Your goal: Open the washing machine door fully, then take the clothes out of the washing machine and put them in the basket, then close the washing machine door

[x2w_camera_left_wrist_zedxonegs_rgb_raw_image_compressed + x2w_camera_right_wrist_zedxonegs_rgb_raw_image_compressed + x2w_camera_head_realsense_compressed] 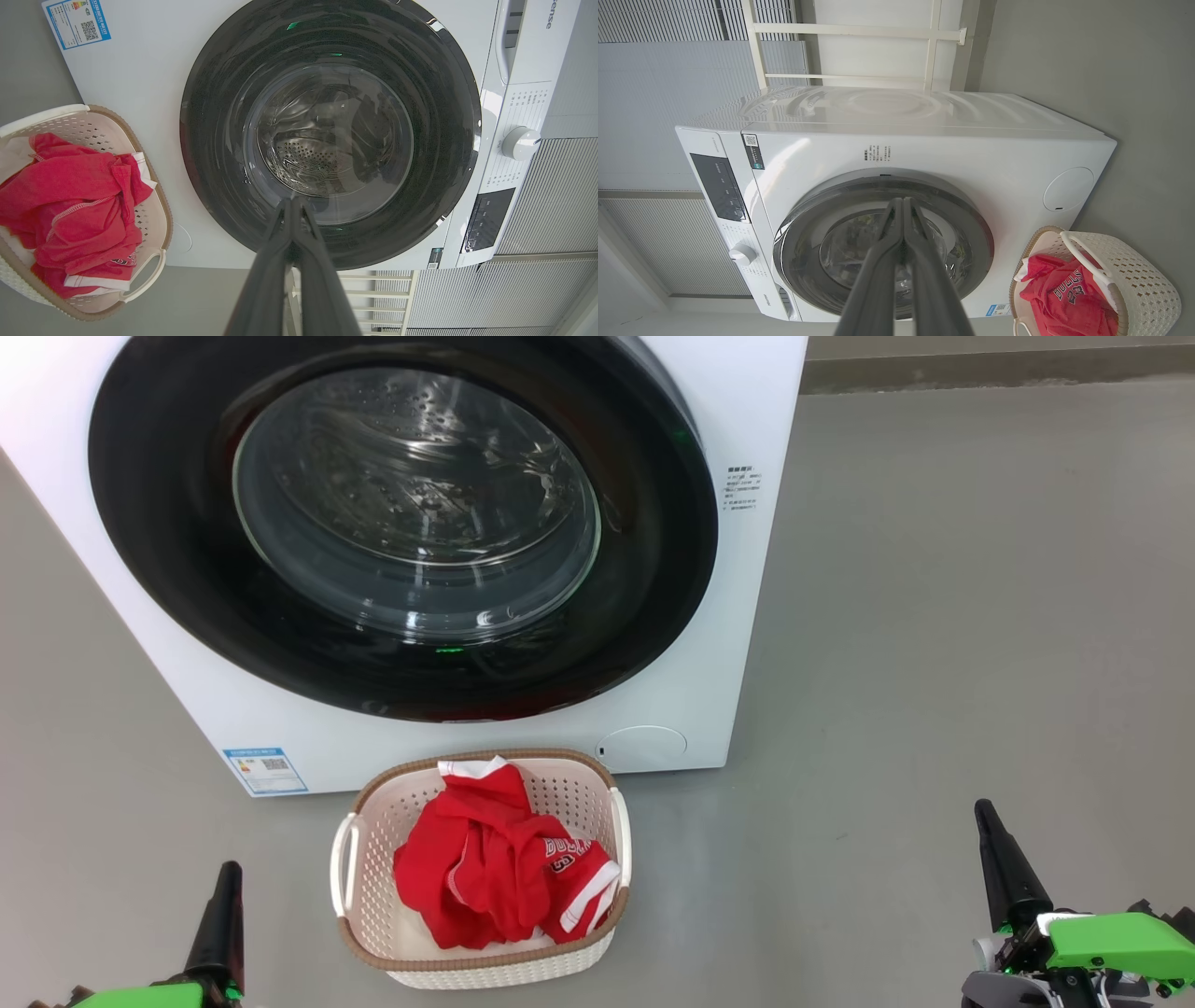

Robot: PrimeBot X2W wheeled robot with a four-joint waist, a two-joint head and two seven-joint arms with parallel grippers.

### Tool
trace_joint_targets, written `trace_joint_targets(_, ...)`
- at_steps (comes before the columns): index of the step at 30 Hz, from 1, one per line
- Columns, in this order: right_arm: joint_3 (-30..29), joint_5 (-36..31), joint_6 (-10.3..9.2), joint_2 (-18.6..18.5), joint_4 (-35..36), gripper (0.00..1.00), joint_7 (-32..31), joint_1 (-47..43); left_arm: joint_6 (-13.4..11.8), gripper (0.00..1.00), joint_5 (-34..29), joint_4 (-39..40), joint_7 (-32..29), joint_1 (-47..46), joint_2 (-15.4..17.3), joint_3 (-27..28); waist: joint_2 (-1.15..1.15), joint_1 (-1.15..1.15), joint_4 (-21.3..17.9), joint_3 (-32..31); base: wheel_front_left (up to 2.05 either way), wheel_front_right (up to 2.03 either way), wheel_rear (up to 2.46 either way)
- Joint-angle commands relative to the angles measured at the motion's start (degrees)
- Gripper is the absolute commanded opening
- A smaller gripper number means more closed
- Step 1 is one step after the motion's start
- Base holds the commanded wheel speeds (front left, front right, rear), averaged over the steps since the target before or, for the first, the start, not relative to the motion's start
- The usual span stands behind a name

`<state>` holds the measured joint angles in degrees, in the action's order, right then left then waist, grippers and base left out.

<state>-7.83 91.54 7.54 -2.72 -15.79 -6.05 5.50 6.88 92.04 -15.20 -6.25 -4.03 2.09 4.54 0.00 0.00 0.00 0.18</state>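
Judging by how things lie, the task looks all but done. The washing machine door (401, 523) sits flat against the white front of the washing machine (747, 616). The clothes (495, 877) lie bunched in the basket (579, 793), which stands on the floor just in front of the machine, below the door's lower rim. The left gripper (229, 873) hangs low at the near left and the right gripper (985, 812) at the near right. Each has its two dark fingers pressed together on nothing, and both are well apart from door and basket.

The main risk is a door that only looks shut. From these angles the rim seems flush, but I cannot tell whether the latch has caught. If it has not, the door could drift open over the basket. A white-trimmed edge of the red garment lies at the basket's near right rim. A nudge from an arm, or from the wheeled base rolling forward, could tip the light basket or drag the cloth onto the floor.
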Motion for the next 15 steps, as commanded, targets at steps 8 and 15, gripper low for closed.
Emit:
trace_joint_targets(8, 1.3, 0.6, -0.05, -0.2, 1.8, 0.00, -0.4, 0.7, 0.6, 0.00, 0.1, 1.1, -0.2, -2.2, 0.8, 2.0, 0.00, 0.00, 0.0, 0.0, 0.00, 0.00, 0.00)
trace_joint_targets(15, 1.3, 0.6, -0.05, -0.2, 1.8, 0.00, -0.4, 0.7, 0.6, 0.00, 0.1, 1.1, -0.2, -2.2, 0.8, 2.0, 0.00, 0.00, 0.0, 0.0, 0.00, 0.00, 0.00)
